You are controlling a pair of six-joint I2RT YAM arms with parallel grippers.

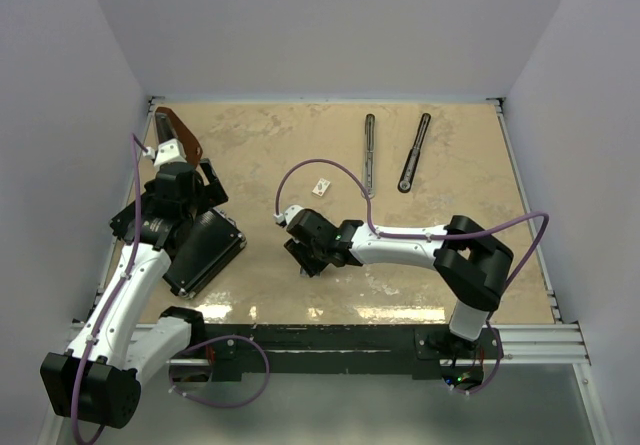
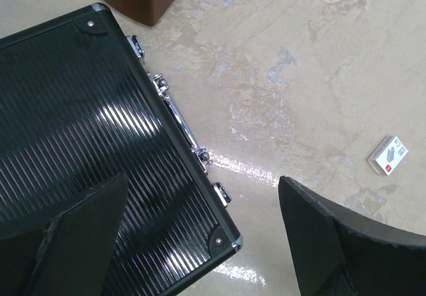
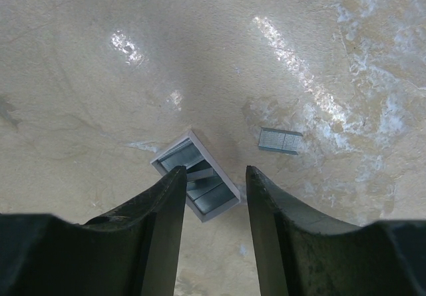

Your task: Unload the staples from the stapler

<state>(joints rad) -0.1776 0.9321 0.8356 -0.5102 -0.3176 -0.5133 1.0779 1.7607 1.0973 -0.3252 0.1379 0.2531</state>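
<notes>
Surface: a beige, marbled counter (image 1: 300, 145), glossy, with bright glare patches towards its near edge.
Room: plain white walls (image 1: 330, 25) closed the counter in on the left, far and right sides.
Left of surface: a ribbed black case (image 1: 205, 250) with metal latches lay flat at an angle. A brown wedge (image 1: 183, 133) stood by the far left corner.
Middle of surface: a small white box (image 1: 321, 187) lay alone. The left wrist view showed a red mark on it.
Task thing: the stapler (image 1: 412, 157) lay in two long slim parts at the far right of centre, well apart from both arms. Its black arm (image 1: 420, 133) was on the right and its grey channel (image 1: 369, 155) was near it on the left, not touching.
Strips: one loose strip of staples (image 3: 279, 140) lay flat on the counter just right of the right fingertips. More sat in a small open tray (image 3: 196, 183) below that tool.
Left arm: bent over the case, with the left tool (image 1: 205, 190) pointing down above the latch edge.
Left tool state: fingers spread as wide as they went, nothing between them.
Right arm: stretched leftward and low across the counter, with the right tool (image 1: 300, 253) aimed down at the tray.
Right tool state: fingers partly apart with a clear gap, gripping nothing. The tray showed through the gap, lying on the counter.
</notes>
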